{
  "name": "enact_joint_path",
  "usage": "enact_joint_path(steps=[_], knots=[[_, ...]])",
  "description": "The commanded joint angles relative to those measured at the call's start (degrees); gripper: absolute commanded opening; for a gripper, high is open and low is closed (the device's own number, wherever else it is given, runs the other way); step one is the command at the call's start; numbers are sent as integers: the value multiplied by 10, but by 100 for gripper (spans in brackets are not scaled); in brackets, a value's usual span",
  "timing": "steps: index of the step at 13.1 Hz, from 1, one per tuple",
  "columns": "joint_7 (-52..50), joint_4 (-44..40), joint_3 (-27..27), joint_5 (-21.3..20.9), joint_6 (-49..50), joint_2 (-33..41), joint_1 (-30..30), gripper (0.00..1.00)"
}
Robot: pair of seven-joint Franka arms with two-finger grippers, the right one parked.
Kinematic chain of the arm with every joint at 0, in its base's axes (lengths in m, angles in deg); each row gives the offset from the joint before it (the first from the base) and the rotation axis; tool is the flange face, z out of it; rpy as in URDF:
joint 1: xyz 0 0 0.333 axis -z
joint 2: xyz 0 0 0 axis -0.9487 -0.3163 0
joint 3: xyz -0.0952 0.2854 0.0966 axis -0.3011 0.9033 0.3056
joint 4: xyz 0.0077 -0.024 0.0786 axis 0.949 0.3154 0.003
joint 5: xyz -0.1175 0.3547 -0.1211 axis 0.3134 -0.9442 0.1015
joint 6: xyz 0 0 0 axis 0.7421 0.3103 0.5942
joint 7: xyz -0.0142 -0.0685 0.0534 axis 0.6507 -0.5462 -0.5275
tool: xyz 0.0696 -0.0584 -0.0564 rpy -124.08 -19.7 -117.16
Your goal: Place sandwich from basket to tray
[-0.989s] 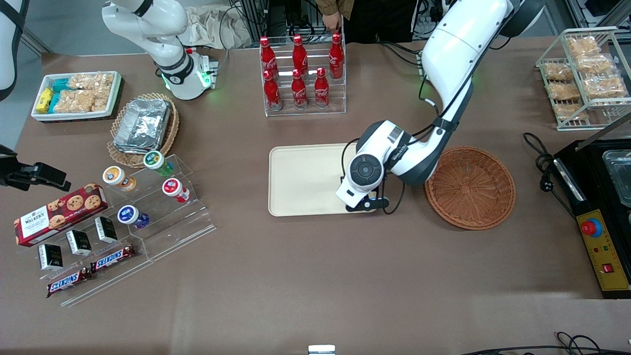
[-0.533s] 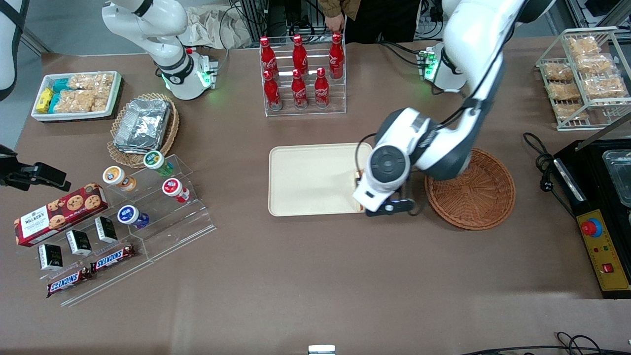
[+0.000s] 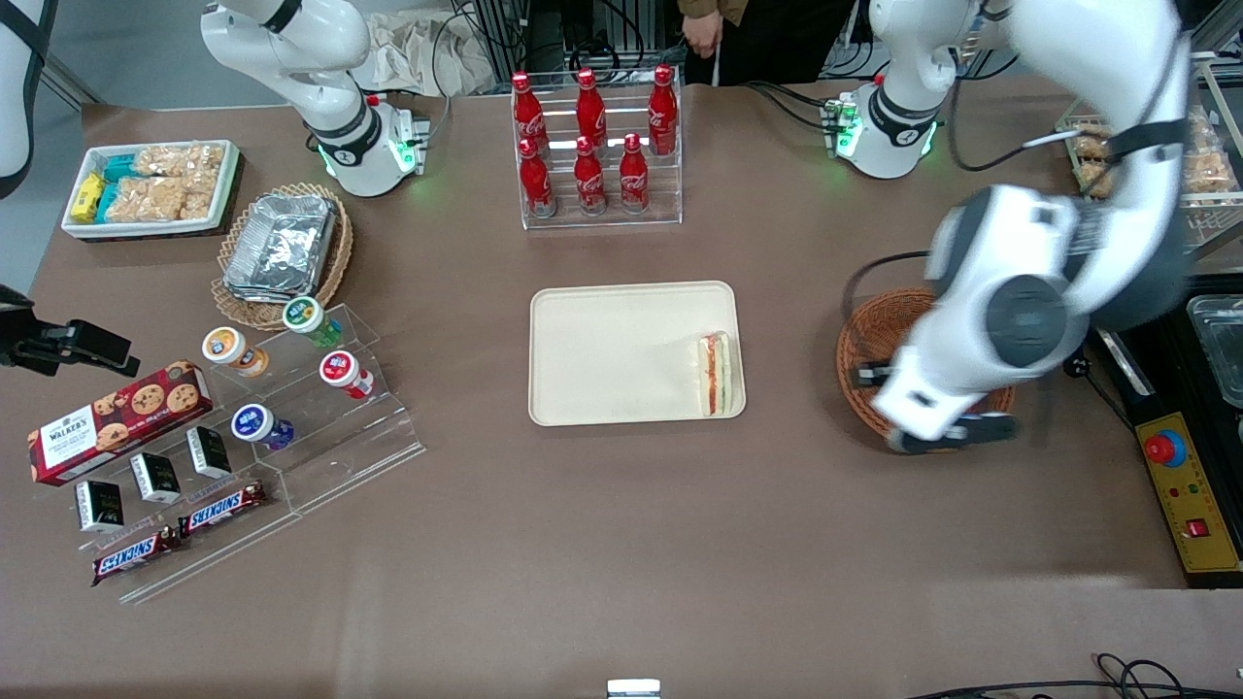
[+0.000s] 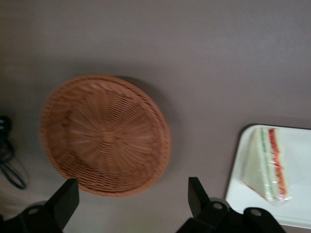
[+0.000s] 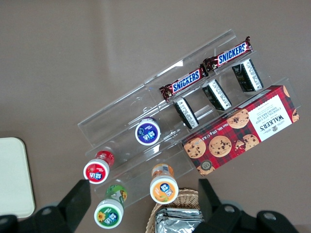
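Note:
The sandwich [image 3: 715, 374], a white wedge with red and green filling, lies in the cream-beige tray [image 3: 602, 354] at the end nearest the basket. It also shows in the left wrist view [image 4: 268, 164] on the tray [image 4: 296, 204]. The reddish-brown wicker basket [image 3: 874, 335] holds nothing that I can see and is partly covered by the left arm; the left wrist view shows it [image 4: 104, 135] whole. My left gripper [image 3: 947, 432] is open and empty, raised over the basket's edge nearest the front camera. Its black fingers [image 4: 197, 196] stand wide apart.
A rack of red cola bottles [image 3: 594, 136] stands farther from the camera than the tray. A black control box [image 3: 1180, 456] with a red button sits at the working arm's end. An acrylic stand with cups and chocolate bars [image 3: 282, 388] lies toward the parked arm's end.
The left gripper was low over the tray's basket-side end, rose leaving the sandwich there, and swung away to above the basket.

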Motion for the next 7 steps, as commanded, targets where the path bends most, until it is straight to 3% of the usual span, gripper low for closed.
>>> enact_joint_path(steps=[1, 3, 7], knots=[[103, 20, -2, -3, -3, 44, -36, 100], [177, 19, 38, 2, -19, 63, -33, 100], [185, -30, 47, 8, -50, 45, -34, 100]])
